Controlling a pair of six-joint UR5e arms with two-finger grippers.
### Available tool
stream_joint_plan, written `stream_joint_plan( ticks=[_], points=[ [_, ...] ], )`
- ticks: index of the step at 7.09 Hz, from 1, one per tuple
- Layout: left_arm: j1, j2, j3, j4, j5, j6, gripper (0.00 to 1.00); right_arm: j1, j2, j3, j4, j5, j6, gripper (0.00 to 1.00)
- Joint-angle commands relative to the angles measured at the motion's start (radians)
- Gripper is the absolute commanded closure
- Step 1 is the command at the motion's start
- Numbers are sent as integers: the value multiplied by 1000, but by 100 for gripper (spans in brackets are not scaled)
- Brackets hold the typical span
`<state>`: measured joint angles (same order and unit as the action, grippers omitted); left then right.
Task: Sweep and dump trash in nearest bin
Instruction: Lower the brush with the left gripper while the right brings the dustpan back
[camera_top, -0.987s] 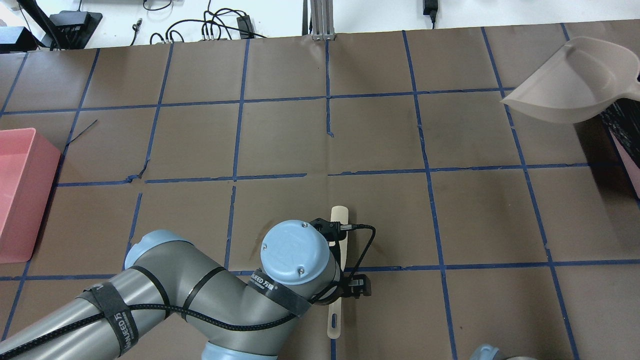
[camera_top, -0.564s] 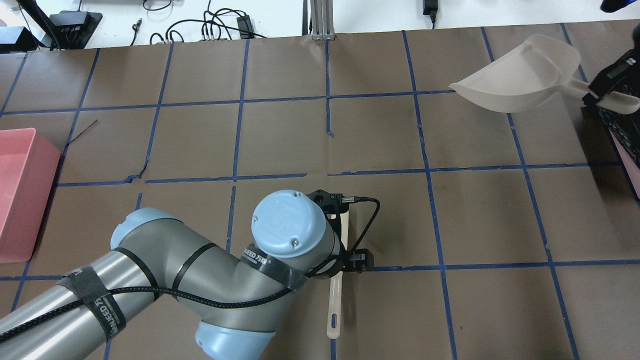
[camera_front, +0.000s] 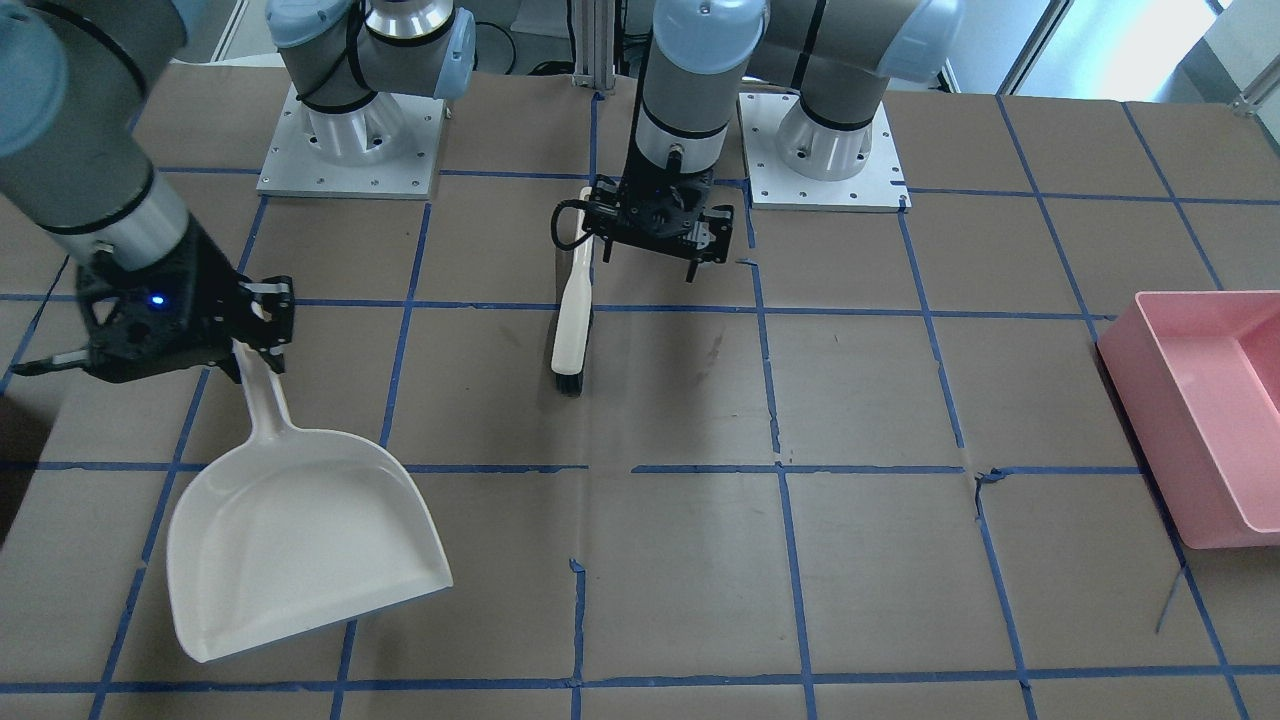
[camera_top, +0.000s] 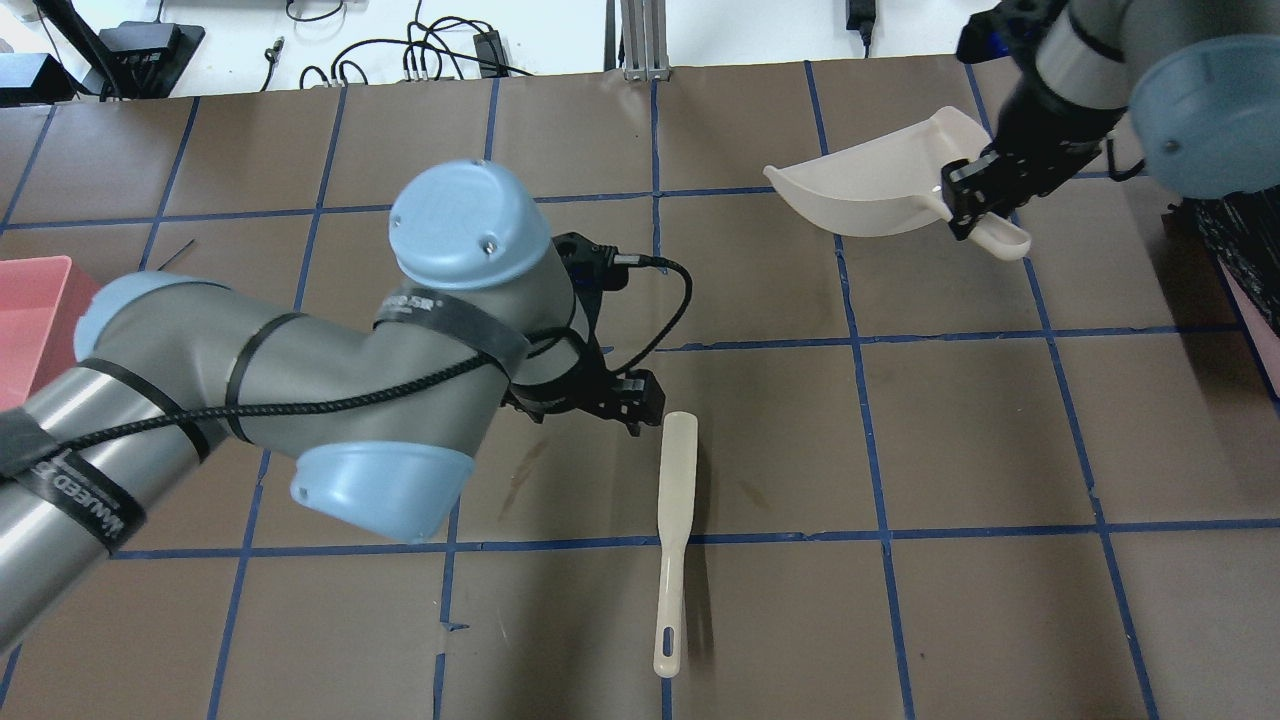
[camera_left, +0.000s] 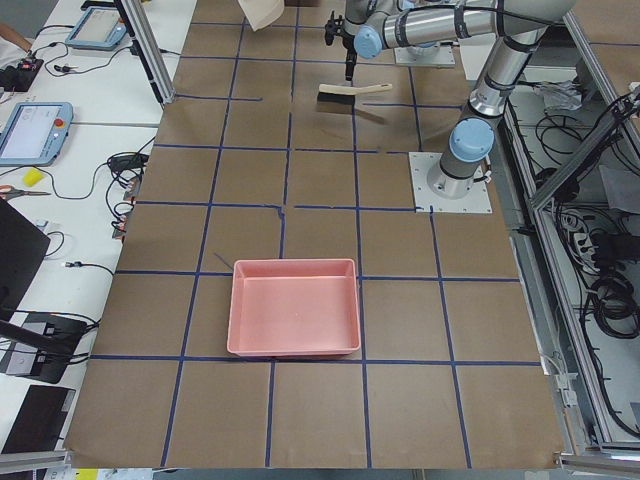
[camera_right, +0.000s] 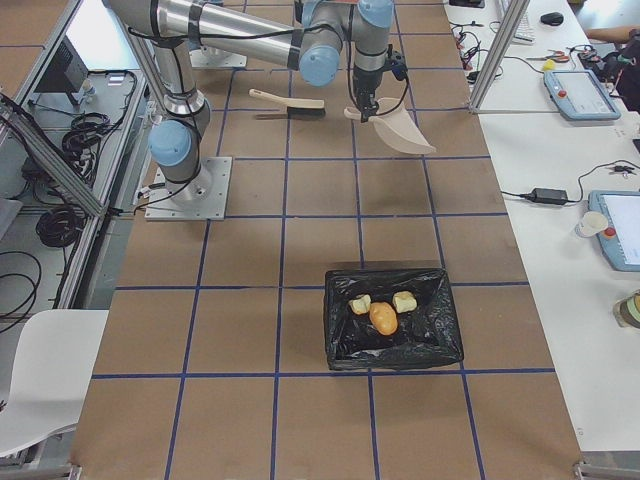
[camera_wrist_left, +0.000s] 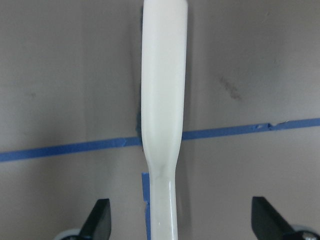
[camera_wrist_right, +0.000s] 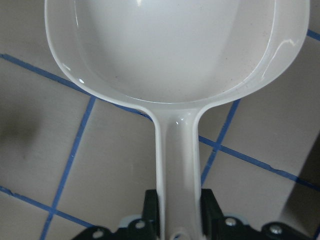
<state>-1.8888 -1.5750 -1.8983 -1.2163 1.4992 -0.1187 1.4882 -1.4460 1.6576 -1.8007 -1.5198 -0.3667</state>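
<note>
The trash, one orange-brown lump (camera_right: 383, 317) and two pale chunks (camera_right: 360, 304), lies inside the black-lined bin (camera_right: 436, 338). The cream brush (camera_top: 675, 500) lies flat on the table; it also shows in the front view (camera_front: 572, 310) and the left wrist view (camera_wrist_left: 162, 100). My left gripper (camera_top: 625, 400) hangs open above its handle, not touching it, with the fingertips (camera_wrist_left: 100, 222) spread wide. My right gripper (camera_top: 975, 215) is shut on the handle of the white dustpan (camera_top: 870, 190) and holds it in the air; the pan is empty (camera_wrist_right: 175, 45).
A pink bin (camera_top: 30, 300) stands at the table's left end, also seen in the front view (camera_front: 1200, 400). The black-lined bin's edge (camera_top: 1240, 250) shows at the right. Blue tape lines grid the brown table. My left arm's elbow covers the middle left.
My left gripper has risen and drawn away from the brush, which has stayed in place. My right arm has carried the dustpan leftward from the right edge over the table.
</note>
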Motion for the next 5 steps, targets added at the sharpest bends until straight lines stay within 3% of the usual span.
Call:
stream_joint_plan(
  ticks=[1, 3, 5],
  points=[
    [152, 9, 118, -145, 53, 114, 0, 160, 59, 10, -107, 0, 189, 100],
    [249, 22, 217, -244, 131, 152, 0, 318, 148, 10, -250, -10, 355, 100],
    [354, 32, 296, -339, 138, 214, 0, 397, 220, 4, -343, -14, 483, 100]
  ],
)
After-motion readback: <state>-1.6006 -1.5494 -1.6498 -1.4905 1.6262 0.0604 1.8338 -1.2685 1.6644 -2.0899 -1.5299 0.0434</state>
